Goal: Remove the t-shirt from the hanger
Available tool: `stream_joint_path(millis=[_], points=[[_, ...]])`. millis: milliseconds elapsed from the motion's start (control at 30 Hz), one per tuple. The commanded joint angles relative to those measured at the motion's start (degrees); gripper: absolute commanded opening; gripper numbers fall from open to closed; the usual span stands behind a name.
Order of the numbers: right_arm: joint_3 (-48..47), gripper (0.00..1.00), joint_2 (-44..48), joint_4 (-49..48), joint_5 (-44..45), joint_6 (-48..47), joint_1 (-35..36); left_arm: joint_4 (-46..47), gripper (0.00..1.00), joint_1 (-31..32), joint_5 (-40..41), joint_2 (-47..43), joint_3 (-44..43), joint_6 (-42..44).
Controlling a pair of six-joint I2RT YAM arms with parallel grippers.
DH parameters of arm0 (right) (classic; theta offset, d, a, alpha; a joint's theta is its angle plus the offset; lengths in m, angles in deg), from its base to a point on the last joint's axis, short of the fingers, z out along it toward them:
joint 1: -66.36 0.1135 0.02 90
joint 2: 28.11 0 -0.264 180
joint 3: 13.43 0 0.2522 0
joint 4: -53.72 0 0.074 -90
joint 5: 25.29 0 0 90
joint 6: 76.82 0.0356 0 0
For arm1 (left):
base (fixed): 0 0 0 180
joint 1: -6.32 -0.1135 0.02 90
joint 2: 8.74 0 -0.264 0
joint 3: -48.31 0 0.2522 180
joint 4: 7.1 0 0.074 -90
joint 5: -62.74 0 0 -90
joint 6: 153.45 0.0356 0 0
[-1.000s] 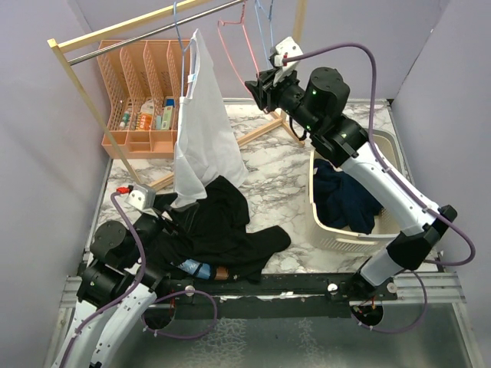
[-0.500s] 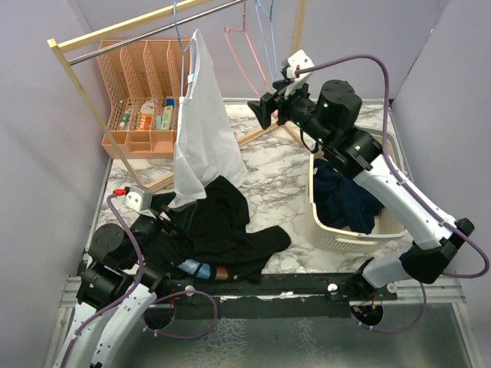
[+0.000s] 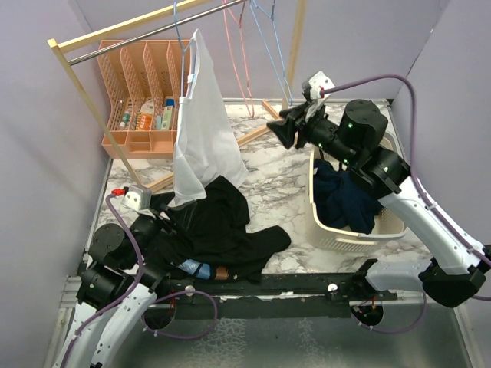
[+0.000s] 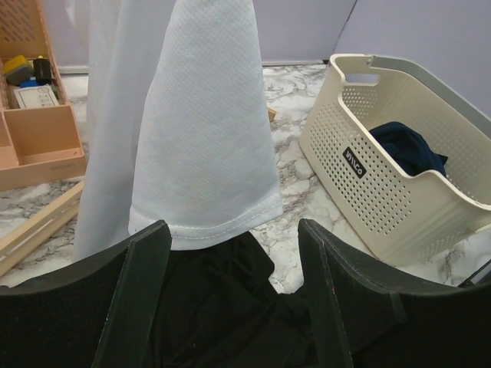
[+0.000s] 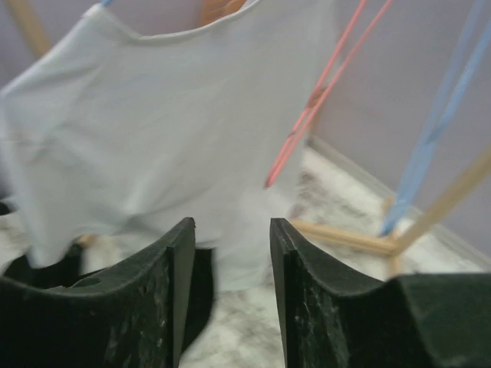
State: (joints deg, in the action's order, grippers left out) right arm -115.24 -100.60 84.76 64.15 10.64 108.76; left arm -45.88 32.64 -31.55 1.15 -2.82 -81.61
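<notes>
A white t-shirt (image 3: 201, 130) hangs on a blue hanger (image 3: 179, 34) from the metal rail (image 3: 130, 38). It also shows in the left wrist view (image 4: 199, 138) and, blurred, in the right wrist view (image 5: 153, 130). My left gripper (image 3: 165, 221) is open and empty, well above a black garment (image 3: 222, 230), just below the shirt's hem (image 4: 207, 230). My right gripper (image 3: 281, 130) is open and empty in the air, to the right of the shirt and apart from it, facing it.
Empty pink (image 3: 236, 54) and blue (image 3: 275, 46) hangers hang on the rail near my right gripper. A cream laundry basket (image 3: 318, 218) holds dark blue clothes at the right. An orange organiser (image 3: 138, 100) stands at the back left. Wooden rack feet (image 3: 253, 136) lie across the marble.
My right arm has drawn back to the right and down, away from the empty hangers, and the pink hanger has swung. My left arm has barely moved.
</notes>
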Motion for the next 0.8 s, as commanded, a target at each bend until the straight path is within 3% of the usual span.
stream_joint_path(millis=[0, 67, 267, 300, 400, 467, 600, 767], points=[[6.1, 0.26, 4.7, 9.9, -23.0, 4.3, 0.1, 0.6, 0.7, 0.0, 2.6, -0.9, 0.2, -0.8], [12.3, 0.04, 5.9, 10.4, -30.8, 6.5, 0.9, 0.4, 0.7, 0.0, 3.0, -0.7, 0.2, -1.0], [31.4, 0.01, 6.6, 4.2, -22.2, 11.8, 11.5, 0.4, 0.69, 0.0, 3.2, -0.2, 0.2, -1.0], [33.1, 0.07, 5.5, 3.2, -20.3, 12.6, 13.6, 0.5, 0.69, 0.0, 3.2, -0.2, 0.3, -1.0], [37.9, 0.53, 1.9, -2.2, -16.6, 15.5, 18.7, 0.3, 0.69, 0.1, 3.3, 0.2, 0.2, -1.1], [40.6, 0.7, -0.6, -6.6, -14.8, 16.8, 20.6, 0.4, 0.69, 0.0, 3.3, 0.1, 0.3, -1.2], [39.9, 0.76, -6.5, -10.9, -12.6, 17.2, 22.6, 0.3, 0.69, 0.1, 3.7, 0.0, 0.4, -1.4], [32.9, 0.77, -13.6, -12.0, -8.3, 12.1, 28.9, 0.3, 0.69, 0.0, 3.7, 0.4, 0.4, -1.5]])
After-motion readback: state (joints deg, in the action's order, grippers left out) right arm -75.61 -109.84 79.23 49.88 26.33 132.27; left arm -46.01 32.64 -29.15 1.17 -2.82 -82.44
